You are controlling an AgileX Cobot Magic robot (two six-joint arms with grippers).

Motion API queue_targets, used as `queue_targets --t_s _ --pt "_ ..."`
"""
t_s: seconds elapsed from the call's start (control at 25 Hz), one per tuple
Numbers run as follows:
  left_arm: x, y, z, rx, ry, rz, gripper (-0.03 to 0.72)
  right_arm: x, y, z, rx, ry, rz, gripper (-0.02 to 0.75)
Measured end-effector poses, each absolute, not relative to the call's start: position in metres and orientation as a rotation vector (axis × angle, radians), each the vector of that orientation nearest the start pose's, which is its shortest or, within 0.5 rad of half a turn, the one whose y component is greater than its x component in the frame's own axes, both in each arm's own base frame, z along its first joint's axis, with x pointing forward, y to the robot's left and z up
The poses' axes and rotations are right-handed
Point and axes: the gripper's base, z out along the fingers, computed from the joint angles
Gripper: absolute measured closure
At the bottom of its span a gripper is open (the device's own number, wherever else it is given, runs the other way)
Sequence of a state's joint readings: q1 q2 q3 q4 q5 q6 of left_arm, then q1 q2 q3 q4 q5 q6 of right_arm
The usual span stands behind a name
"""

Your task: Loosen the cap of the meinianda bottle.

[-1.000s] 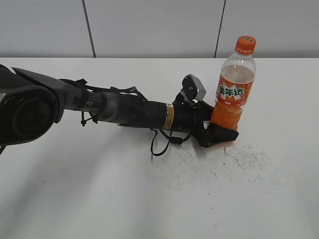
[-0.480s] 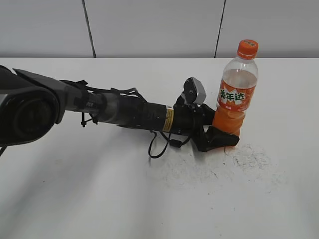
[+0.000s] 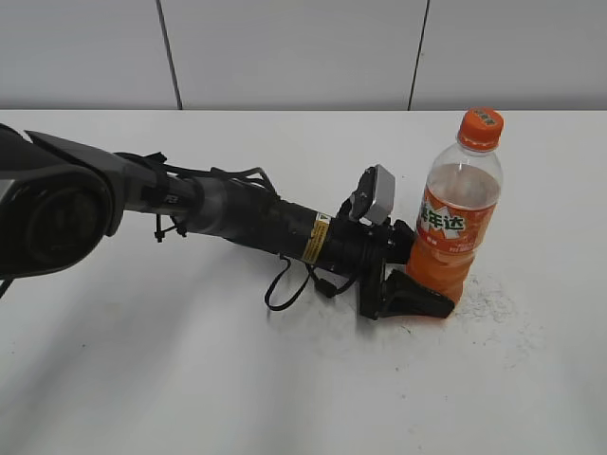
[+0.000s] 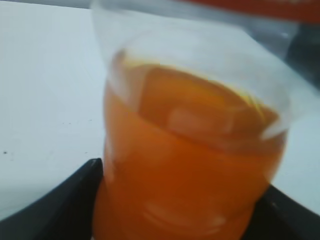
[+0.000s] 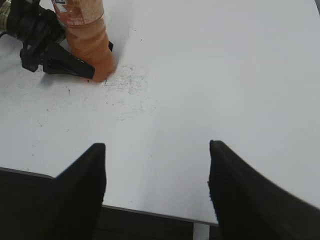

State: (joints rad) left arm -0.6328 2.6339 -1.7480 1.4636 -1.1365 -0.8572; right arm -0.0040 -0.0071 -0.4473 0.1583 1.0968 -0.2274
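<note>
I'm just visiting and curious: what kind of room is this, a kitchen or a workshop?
Probably a robot test lab, not a kitchen: a bare white table with scuff marks, plain grey wall panels, and one orange soda bottle held by the left gripper.

The right gripper is hanging with jaws wide apart over the table's near edge, holding nothing. In the far left corner of the view, the left gripper is clamping the bottle's lower part beside scuffs.
</note>
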Motion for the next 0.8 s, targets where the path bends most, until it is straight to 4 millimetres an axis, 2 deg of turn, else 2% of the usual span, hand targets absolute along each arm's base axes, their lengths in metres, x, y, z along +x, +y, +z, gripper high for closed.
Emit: queue_targets --t_s 0.36,0.8 --pt "0.3375 -0.3542 0.0403 1.64 1.228 -1.336 0.119 -0.0023 0.0128 0.2605 -0.242 2.101 0.055 0.26" --pt "0.3363 -0.3543 0.0403 1.648 1.221 -1.342 0.119 -0.002 0.0132 0.2612 -0.241 2.093 0.062 0.26"
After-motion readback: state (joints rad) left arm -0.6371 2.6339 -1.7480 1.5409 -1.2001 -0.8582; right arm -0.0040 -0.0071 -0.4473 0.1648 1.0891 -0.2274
